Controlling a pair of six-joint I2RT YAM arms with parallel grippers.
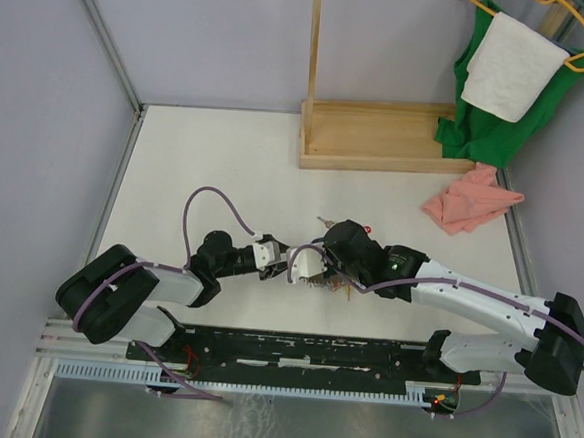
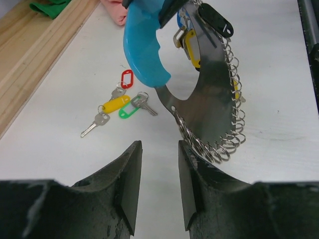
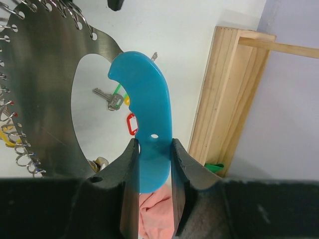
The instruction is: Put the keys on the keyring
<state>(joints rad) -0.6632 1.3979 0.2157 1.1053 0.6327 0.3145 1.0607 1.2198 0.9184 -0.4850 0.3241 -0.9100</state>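
Note:
The keyring (image 2: 209, 107) is a large grey metal ring with a light-blue handle (image 3: 147, 99) and many small wire rings along its rim. My right gripper (image 3: 152, 144) is shut on that blue handle and holds the ring up off the table. Loose keys lie on the white table beyond it, with a yellow tag (image 2: 115, 104), a red tag (image 2: 127, 78) and a green tag (image 2: 128, 110). My left gripper (image 2: 159, 147) is open with nothing between its fingers, just short of the ring's lower rim. In the top view both grippers meet mid-table around the keyring (image 1: 330, 280).
A wooden stand (image 1: 378, 135) sits at the back of the table, with a pink cloth (image 1: 471, 199) to its right. A green cloth and a white towel (image 1: 511, 64) hang at the back right. Table edges run along the left and right.

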